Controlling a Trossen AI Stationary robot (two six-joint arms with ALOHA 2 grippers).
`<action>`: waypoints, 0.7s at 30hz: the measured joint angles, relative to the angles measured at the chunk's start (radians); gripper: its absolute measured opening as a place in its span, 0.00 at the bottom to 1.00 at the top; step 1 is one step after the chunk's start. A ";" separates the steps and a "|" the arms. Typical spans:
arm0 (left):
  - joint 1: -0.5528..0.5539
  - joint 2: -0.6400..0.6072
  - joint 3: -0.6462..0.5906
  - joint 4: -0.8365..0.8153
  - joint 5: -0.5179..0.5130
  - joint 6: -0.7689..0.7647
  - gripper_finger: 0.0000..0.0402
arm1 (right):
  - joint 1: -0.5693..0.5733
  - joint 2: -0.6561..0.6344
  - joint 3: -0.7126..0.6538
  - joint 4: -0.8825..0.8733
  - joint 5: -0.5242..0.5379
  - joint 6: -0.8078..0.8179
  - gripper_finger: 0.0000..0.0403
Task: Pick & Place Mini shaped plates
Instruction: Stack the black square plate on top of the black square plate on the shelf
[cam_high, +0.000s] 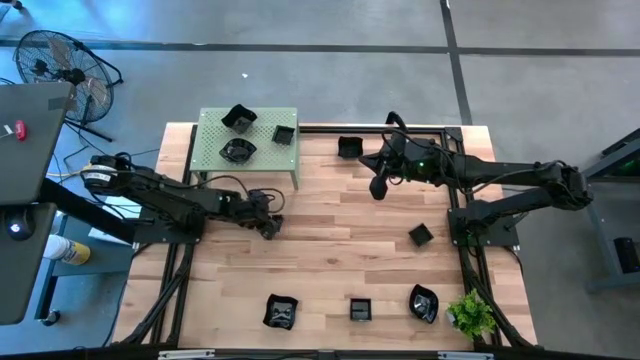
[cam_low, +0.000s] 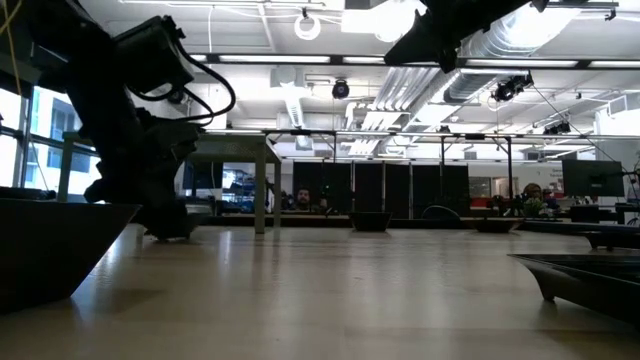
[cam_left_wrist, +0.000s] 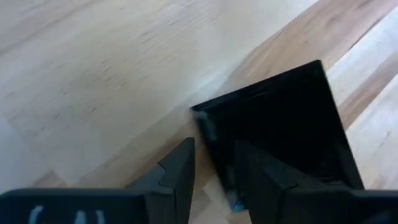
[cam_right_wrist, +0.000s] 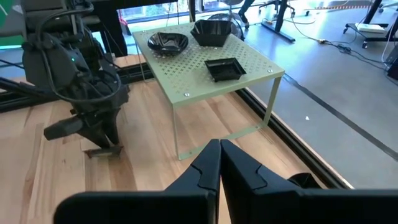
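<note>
Beside the green rack (cam_high: 247, 140), the left gripper (cam_left_wrist: 214, 171) straddles a square plate's (cam_left_wrist: 280, 121) rim with fingers parted and should close squarely before lifting, while the right gripper (cam_right_wrist: 219, 163) waits shut.

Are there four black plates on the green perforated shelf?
No, the high view shows only three mini plates on the green shelf.

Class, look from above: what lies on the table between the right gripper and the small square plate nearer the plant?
High view: only bare wooden table between the right gripper and the square plate.
</note>
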 joint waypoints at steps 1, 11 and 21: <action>0.000 0.000 0.000 0.000 0.000 0.000 0.27 | 0.000 0.000 0.000 0.000 0.000 -0.001 0.01; 0.000 -0.003 0.034 0.002 0.060 0.025 0.02 | 0.000 0.000 0.000 0.001 0.000 -0.001 0.01; 0.050 -0.118 0.250 -0.177 0.111 0.028 0.01 | 0.000 0.000 0.000 0.002 0.001 -0.001 0.01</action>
